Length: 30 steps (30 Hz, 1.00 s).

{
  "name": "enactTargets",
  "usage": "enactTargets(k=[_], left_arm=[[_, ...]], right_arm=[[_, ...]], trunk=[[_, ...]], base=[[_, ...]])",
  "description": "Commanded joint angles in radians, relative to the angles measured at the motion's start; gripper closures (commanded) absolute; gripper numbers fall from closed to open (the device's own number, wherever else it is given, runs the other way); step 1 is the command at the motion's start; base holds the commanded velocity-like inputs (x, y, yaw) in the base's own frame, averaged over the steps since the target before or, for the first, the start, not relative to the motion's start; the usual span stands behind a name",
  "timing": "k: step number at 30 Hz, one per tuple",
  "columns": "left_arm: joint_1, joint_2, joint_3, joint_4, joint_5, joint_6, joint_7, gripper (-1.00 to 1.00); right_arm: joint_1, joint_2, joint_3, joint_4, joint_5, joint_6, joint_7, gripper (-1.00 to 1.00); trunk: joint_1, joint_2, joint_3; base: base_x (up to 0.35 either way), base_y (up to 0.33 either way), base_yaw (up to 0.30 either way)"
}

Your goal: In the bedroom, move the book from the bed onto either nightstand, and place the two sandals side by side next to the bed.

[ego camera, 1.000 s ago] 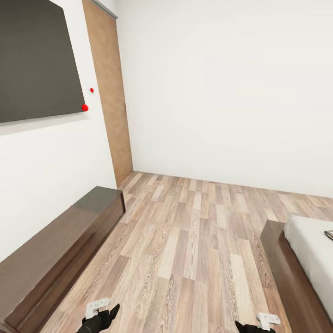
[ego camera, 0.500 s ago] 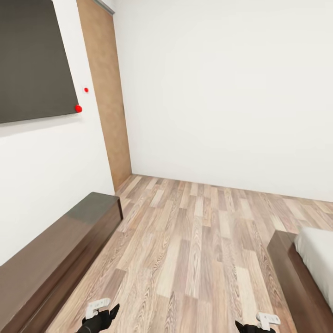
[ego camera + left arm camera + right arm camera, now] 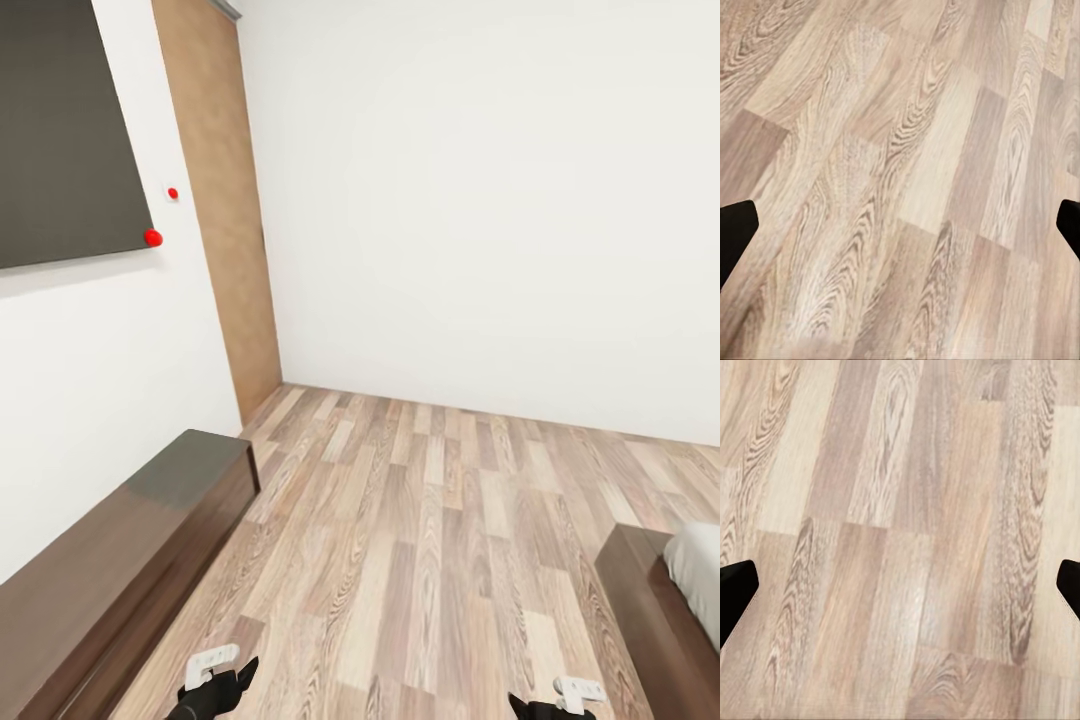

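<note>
A wide stretch of bare wood-plank floor (image 3: 440, 540) lies open at centre frame. A long glossy dark dresser (image 3: 110, 580) lines the left wall under a dark panel (image 3: 60, 130); the bed (image 3: 665, 600), dark frame and off-white mattress corner, sits at lower right. Both the left gripper (image 3: 900, 225) and right gripper (image 3: 900, 585) seem spread wide, holding nothing.

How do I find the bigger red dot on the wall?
Look at the big dark panel on the left wall. The bigger red dot sits at its lower right corner. The smaller dot is higher, nearer the brown door.
</note>
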Motion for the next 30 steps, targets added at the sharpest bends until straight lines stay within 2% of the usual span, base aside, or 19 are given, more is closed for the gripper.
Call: enactTargets(k=[1, 19, 23, 30], left_arm=[[-0.001, 0.0, -0.008, 0.001, 0.01, -0.003, -0.004, -1.0], [-0.001, 0.001, -0.008, 0.001, 0.01, -0.003, -0.004, -1.0], [-0.001, 0.001, -0.008, 0.001, 0.01, -0.003, -0.004, -1.0], [-0.001, 0.0, -0.008, 0.001, 0.01, -0.003, -0.004, -1.0]], right_arm=[[-0.001, 0.0, 0.008, 0.003, -0.011, -0.004, 0.006, -1.0], [-0.001, 0.0, 0.008, 0.003, -0.011, -0.004, 0.006, -1.0], [-0.001, 0.0, 0.008, 0.003, -0.011, -0.004, 0.006, -1.0], [-0.001, 0.0, 0.008, 0.003, -0.011, -0.004, 0.006, -1.0]], trunk=[[0.001, 0.0, -0.001], [0.001, 0.0, -0.001], [0.001, 0.0, -0.001], [0.001, 0.0, 0.002]], base=[[0.329, 0.0, 0.0], [0.318, -0.053, 0.0], [0.126, -0.017, -0.036], [0.016, -0.002, -0.231]])
